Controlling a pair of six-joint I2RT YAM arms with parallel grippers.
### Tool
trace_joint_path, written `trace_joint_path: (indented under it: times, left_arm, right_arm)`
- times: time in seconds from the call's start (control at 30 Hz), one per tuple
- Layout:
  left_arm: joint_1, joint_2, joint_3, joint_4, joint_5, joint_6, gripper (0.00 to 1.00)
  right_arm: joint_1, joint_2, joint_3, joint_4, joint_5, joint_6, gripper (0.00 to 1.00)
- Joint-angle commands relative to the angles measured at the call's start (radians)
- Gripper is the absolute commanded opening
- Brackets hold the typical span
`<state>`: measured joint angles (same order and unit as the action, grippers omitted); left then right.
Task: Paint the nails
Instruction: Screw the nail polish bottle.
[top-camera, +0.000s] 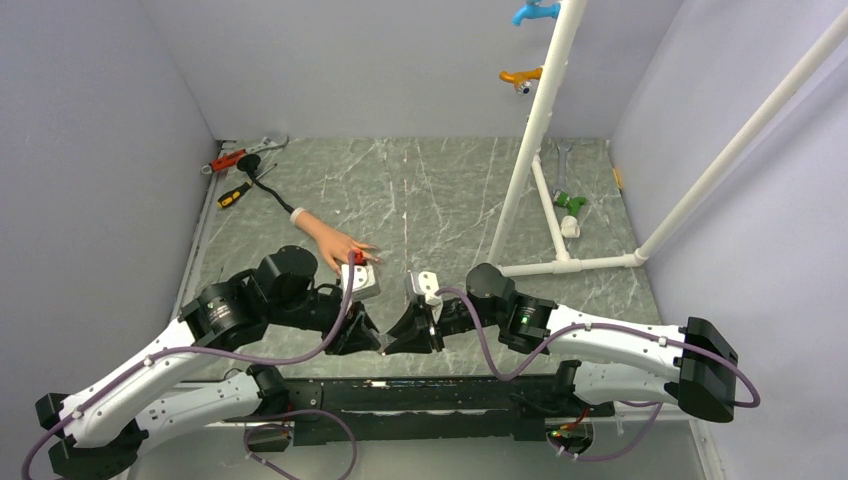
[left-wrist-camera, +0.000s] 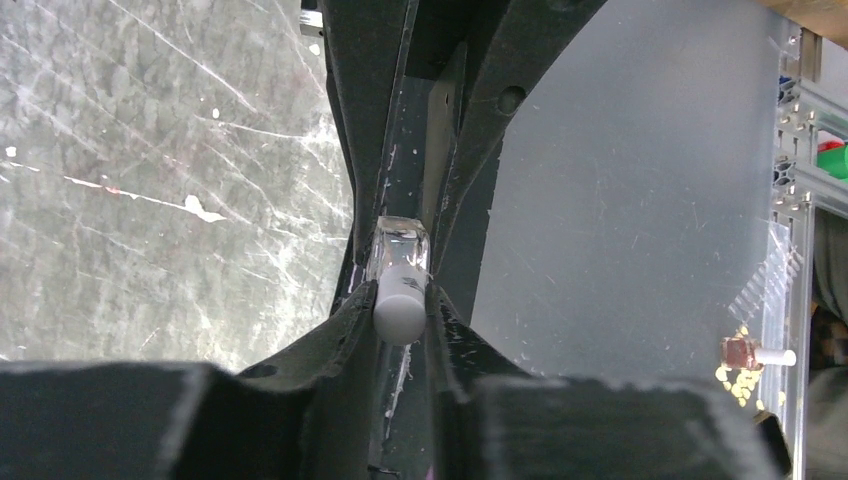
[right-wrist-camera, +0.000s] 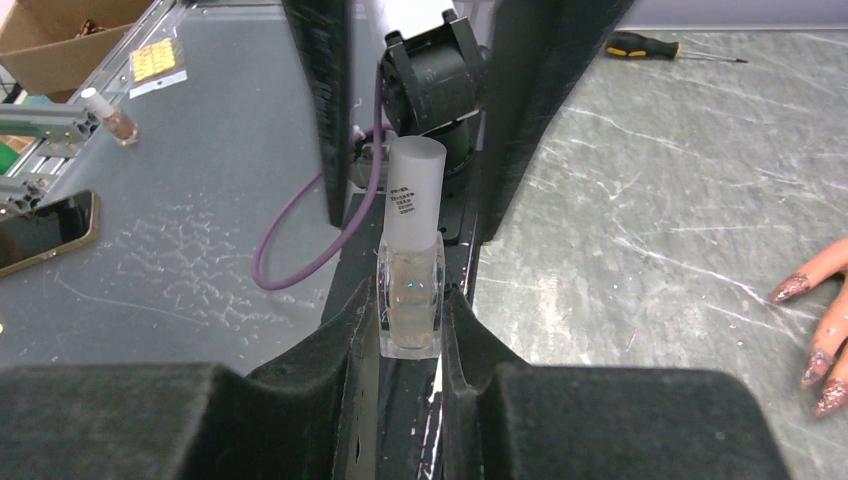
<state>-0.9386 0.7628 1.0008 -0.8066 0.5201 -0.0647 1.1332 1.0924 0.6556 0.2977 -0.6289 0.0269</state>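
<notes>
Since the polish has to be opened before it gets near a nail, both arms meet at the near edge of the tabletop (top-camera: 440, 190) over one small clear polish bottle (right-wrist-camera: 410, 285). The right tool (right-wrist-camera: 410, 312) is clamped tight on the glass body, steadying it with the white cap (right-wrist-camera: 415, 185) pointing at the other arm. The left tool (left-wrist-camera: 400, 318) straddles that cap. The right wrist view shows daylight on both sides, so I read it as a bit wider than the cap, not gripping yet. My guess is it's lined up to pinch and twist.

A little further out lies the mannequin hand (top-camera: 330, 240), fingers toward the arms, so the nails (right-wrist-camera: 797, 288) are close for the brush. Way back there's a screwdriver (top-camera: 233, 196) and a white pipe frame (top-camera: 535, 130).

Hard to see:
- the brush, presumably inside the cap
- the bottle itself from above
- the cap's tiny print
- all but three fingertips in the right wrist view
</notes>
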Motion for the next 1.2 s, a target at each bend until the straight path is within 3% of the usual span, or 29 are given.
trace_joint_path:
  times: [0.0,0.1,0.2,0.5,0.67,0.93,1.17]
  left_arm:
    - [-0.005,-0.048,0.02,0.072,-0.015,-0.005,0.65]
    - [-0.005,-0.078,0.034,0.058,-0.092,-0.018,0.86]
    - [-0.005,-0.088,0.057,0.031,-0.166,-0.056,0.91]
    - [-0.005,-0.014,0.119,-0.055,-0.287,-0.2,0.75]
    - [-0.005,0.007,0.133,-0.078,-0.345,-0.248,0.73]
    - [-0.005,0.041,0.101,-0.049,-0.32,-0.3,0.68]
    - [-0.005,0.062,0.08,-0.025,-0.295,-0.326,0.54]
  right_arm:
    - [0.002,-0.004,0.043,0.045,-0.028,-0.008,0.0]
    - [0.003,-0.008,0.041,0.038,-0.016,-0.012,0.0]
    - [0.002,-0.009,0.042,0.028,0.006,-0.014,0.0]
    - [0.002,-0.003,0.051,0.0,0.178,-0.006,0.0]
    - [0.002,0.005,0.061,-0.016,0.229,-0.004,0.0]
    - [0.002,0.011,0.061,-0.014,0.248,-0.004,0.0]
    - [0.002,0.014,0.061,-0.013,0.255,-0.003,0.0]
